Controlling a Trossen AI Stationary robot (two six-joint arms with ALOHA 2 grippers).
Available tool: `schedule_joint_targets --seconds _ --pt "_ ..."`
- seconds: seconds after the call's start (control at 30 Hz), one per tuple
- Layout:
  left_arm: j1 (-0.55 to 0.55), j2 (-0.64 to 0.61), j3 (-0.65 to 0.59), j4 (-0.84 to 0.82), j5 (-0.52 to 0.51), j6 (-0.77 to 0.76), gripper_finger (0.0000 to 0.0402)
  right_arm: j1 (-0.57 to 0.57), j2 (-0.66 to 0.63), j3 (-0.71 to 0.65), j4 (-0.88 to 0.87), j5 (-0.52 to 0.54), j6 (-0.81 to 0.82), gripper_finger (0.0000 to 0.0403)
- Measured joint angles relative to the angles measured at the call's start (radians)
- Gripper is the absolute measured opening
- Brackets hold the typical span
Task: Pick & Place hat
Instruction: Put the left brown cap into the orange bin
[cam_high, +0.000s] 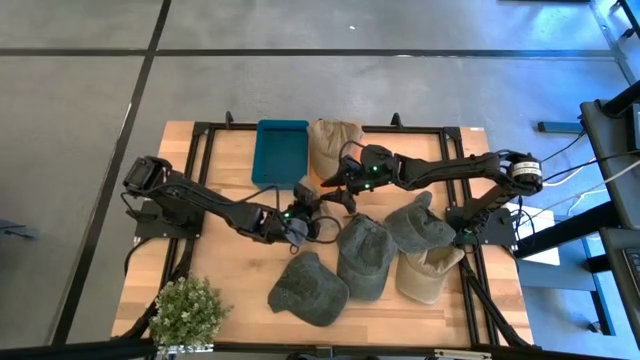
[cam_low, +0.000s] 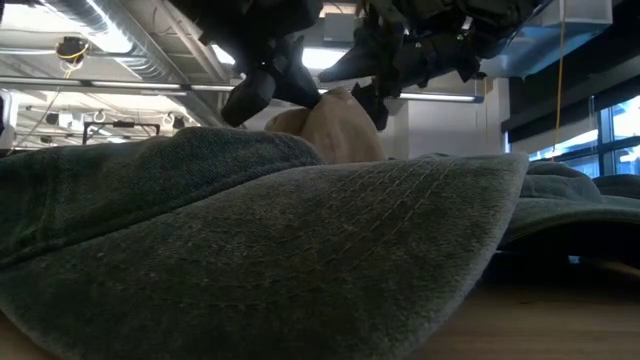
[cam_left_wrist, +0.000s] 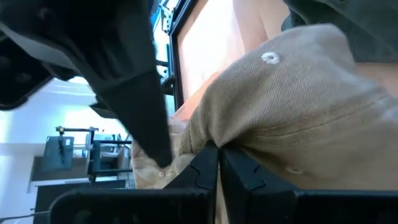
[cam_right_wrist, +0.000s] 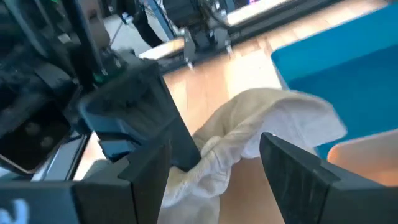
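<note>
Mid-pick: tan cotton cap (cam_left_wrist: 292, 118) was pinched by left gripper (cam_left_wrist: 214, 165); right gripper (cam_right_wrist: 214, 165) was spread beside it; placement was left undone.

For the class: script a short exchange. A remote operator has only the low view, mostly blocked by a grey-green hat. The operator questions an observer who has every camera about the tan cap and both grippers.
Operator: The grey-green cotton hat fills my view. Is the tan cotton cap behind it held?
Observer: Yes. The left gripper is shut on the cap's edge.
Operator: And the other arm?
Observer: The right gripper has its jaws open on either side of the cap's pale fabric, not closed on it.
Operator: What lies nearby?
Observer: A blue rectangular plastic bin sits on the table, close to both grippers.
</note>
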Motion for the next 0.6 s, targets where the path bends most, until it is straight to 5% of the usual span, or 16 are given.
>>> schedule_joint_targets --seconds 0.33,0.6 --pt "0.0 0.004 0.0 0.021 0.001 0.011 0.0003 0.006 0.055 0.0 0.056 0.001 -0.022 0.0232" --pt "0.0 0.004 0.0 0.021 0.004 0.011 0.0004 0.006 0.055 0.0 0.049 -0.013 -0.034 0.0114"
